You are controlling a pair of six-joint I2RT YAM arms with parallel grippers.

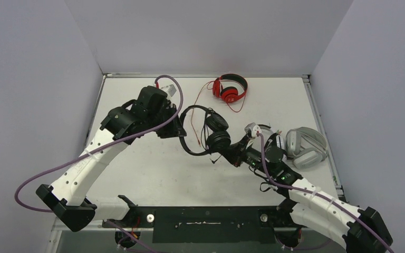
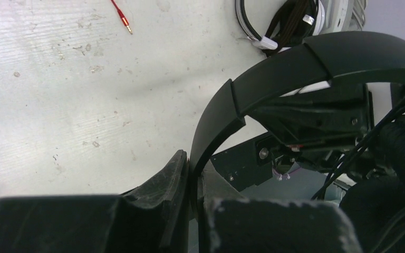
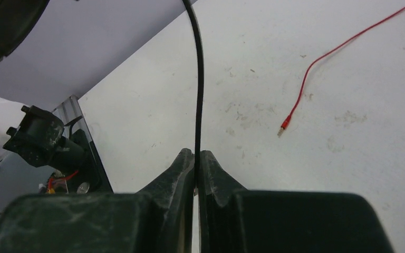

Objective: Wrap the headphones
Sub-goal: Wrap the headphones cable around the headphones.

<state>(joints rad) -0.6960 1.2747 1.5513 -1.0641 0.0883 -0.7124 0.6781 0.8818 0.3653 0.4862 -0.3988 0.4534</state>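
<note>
Overhead view: the black headphones (image 1: 211,132) are held above table centre. The left gripper (image 1: 177,130) holds them at their 9 o'clock side, and the right gripper (image 1: 225,154) sits at their 5 o'clock. Red headphones (image 1: 230,88) lie at 12 o'clock, grey headphones (image 1: 307,147) at 3 o'clock. Left wrist view: the fingers (image 2: 161,184) are clamped on the headband (image 2: 295,68). Right wrist view: the fingers (image 3: 175,174) are pinched together on the black cable (image 3: 198,79). Judged step: winding the cable. The next move calls for leading it round the headband under light tension. No writing is legible.
</note>
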